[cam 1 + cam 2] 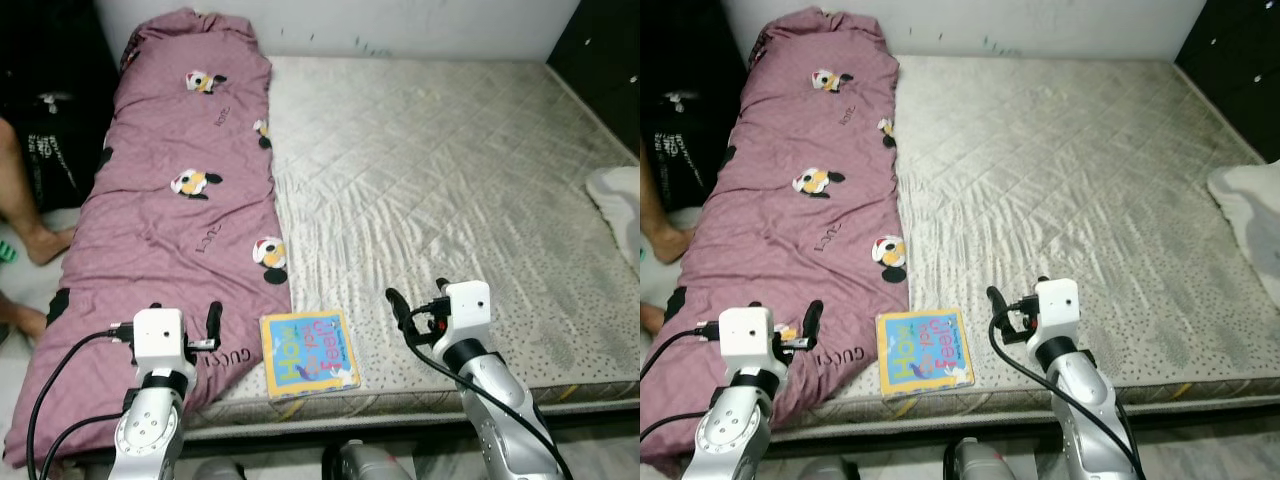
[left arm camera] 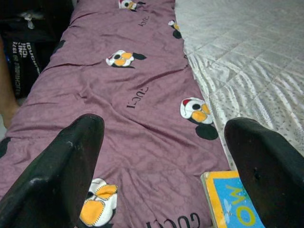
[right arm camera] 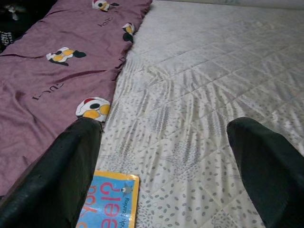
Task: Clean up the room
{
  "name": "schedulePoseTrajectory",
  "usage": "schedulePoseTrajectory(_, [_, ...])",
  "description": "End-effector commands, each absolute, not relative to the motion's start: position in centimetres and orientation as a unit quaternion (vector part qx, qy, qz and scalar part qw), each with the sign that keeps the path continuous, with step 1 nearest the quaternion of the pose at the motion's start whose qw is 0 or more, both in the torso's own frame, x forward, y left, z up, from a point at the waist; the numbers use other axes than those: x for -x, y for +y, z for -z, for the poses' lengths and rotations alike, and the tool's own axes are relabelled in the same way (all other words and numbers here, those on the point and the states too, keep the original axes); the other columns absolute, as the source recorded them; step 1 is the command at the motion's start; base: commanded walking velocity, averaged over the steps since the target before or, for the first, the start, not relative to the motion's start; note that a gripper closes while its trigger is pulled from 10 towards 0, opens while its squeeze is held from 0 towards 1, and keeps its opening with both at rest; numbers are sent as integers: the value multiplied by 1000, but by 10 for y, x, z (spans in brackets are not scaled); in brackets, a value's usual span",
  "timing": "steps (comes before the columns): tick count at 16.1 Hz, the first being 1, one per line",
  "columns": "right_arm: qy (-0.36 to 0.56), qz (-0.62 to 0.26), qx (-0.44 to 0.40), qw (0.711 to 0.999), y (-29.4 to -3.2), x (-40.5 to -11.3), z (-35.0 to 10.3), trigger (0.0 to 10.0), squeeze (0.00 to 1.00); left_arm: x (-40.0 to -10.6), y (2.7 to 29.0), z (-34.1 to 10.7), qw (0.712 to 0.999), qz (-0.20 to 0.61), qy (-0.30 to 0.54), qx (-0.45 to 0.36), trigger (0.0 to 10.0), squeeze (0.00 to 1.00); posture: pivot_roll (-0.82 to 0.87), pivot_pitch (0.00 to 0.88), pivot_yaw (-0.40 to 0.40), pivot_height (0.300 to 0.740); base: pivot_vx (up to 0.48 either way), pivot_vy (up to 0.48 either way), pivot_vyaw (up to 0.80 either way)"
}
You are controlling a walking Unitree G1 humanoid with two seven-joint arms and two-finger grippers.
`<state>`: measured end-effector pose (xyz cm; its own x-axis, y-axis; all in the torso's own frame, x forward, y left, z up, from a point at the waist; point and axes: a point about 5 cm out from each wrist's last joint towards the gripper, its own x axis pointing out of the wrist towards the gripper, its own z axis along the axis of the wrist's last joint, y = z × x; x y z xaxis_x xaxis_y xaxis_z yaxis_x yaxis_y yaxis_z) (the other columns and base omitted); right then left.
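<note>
A mauve blanket (image 1: 180, 220) with cartoon prints lies lengthwise along the left side of the grey quilted mattress (image 1: 440, 180). A colourful children's book (image 1: 309, 353) lies flat at the mattress's front edge, just right of the blanket's corner. My left gripper (image 1: 185, 312) hovers open over the blanket's near end, left of the book; in the left wrist view, the book (image 2: 232, 199) sits by one finger. My right gripper (image 1: 417, 295) is open over bare mattress to the right of the book (image 3: 111, 206). Neither gripper holds anything.
A white cloth or pillow (image 1: 620, 205) lies at the bed's right edge. A person's bare legs (image 1: 20, 200) and a black bag (image 1: 55, 140) are on the floor to the left. Dark furniture (image 1: 610, 60) stands at the far right, with a white wall behind the bed.
</note>
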<state>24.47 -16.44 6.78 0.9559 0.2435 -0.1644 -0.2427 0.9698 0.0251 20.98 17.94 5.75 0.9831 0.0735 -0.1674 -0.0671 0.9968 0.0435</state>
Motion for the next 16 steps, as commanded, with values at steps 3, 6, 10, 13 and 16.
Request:
schedulePoseTrajectory(3, [71,-122,-4,990,-165,-247,-73,10000,0,-212,177,-59,996,-34,80,-23,10000,0,3,115,-38,645,0,0,0])
schedulePoseTrajectory(6, [69,-119,-2,991,-166,-250,-74,10000,0,-215,176,-61,996,-39,74,-17,10000,0,2,114,-40,640,0,0,0])
schedulePoseTrajectory(10, [69,-122,0,990,-167,-252,-74,10000,0,-218,176,-62,996,-50,69,-14,10000,0,0,111,-50,640,0,0,0])
schedulePoseTrajectory(13, [67,-125,1,990,-167,-255,-75,10000,0,-221,176,-63,996,-53,67,-13,10000,0,1,108,-49,640,0,0,0])
schedulePoseTrajectory(16, [60,-130,-1,990,-166,-257,-77,10000,0,-224,176,-64,996,-56,63,-13,10000,0,-2,112,-51,612,0,0,0])
